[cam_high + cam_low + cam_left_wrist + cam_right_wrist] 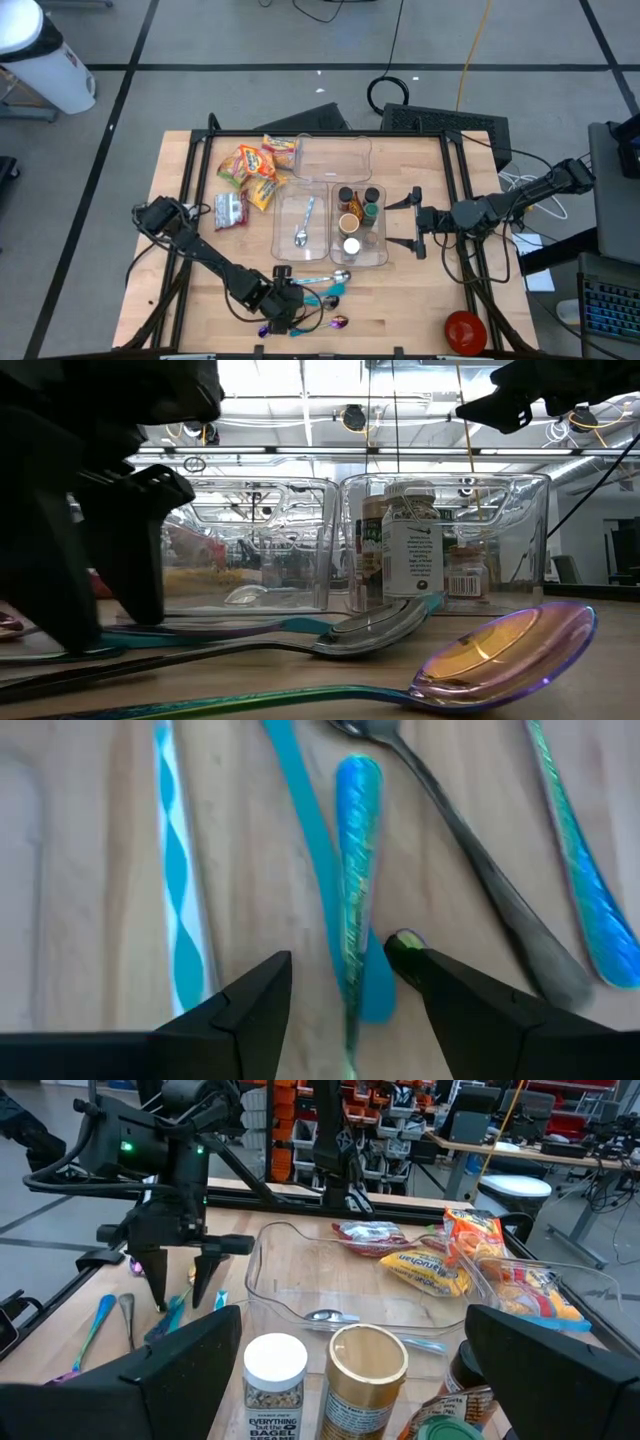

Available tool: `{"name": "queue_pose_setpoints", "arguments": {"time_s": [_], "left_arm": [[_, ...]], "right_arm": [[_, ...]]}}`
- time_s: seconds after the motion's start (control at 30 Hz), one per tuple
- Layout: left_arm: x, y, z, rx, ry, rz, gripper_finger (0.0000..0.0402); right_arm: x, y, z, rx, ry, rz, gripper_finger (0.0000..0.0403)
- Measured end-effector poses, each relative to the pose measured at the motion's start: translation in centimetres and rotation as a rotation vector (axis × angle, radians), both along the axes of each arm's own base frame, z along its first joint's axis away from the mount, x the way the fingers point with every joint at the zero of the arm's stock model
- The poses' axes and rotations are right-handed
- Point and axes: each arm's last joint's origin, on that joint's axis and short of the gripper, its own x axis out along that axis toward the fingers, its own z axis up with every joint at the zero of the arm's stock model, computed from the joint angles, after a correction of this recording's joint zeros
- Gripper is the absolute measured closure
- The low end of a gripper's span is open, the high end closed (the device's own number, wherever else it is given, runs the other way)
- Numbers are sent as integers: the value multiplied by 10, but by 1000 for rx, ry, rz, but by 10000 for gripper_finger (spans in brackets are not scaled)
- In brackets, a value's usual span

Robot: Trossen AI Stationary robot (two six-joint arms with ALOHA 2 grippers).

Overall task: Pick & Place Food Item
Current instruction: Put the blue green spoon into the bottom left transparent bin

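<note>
L gripper [340, 990], jaws apart, straddles iridescent spoon handle [352, 890] w/ nothing held yet; pre-grasp step, next prob needs lower + close; R gripper [415, 219] idle, wide open by bin [385, 250].

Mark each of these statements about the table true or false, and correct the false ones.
1. The left end effector hangs open over the loose spoons. True.
2. The right end effector grips a jar. False: it is open and holds nothing, beside the bin.
3. One spoon lies inside a clear bin. True.
4. The snack packets sit among the jars. False: they lie on the table and in another bin, apart from the jars.
</note>
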Motion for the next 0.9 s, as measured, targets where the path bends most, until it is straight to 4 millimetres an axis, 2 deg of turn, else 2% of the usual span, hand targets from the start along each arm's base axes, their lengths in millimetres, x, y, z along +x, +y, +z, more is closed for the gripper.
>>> {"name": "queue_pose_setpoints", "arguments": {"time_s": [0.4,0.5,0.6,0.9], "left_arm": [[-1,1,0,11,13,-29,179],[-1,1,0,11,13,-30,190],[-1,1,0,16,13,-38,224],[4,7,1,-4,18,-16,360]], "right_arm": [[0,0,0,3,0,-1,23],[0,0,0,3,0,-1,23],[0,0,0,3,0,-1,23],[0,0,0,3,0,-1,23]]}}
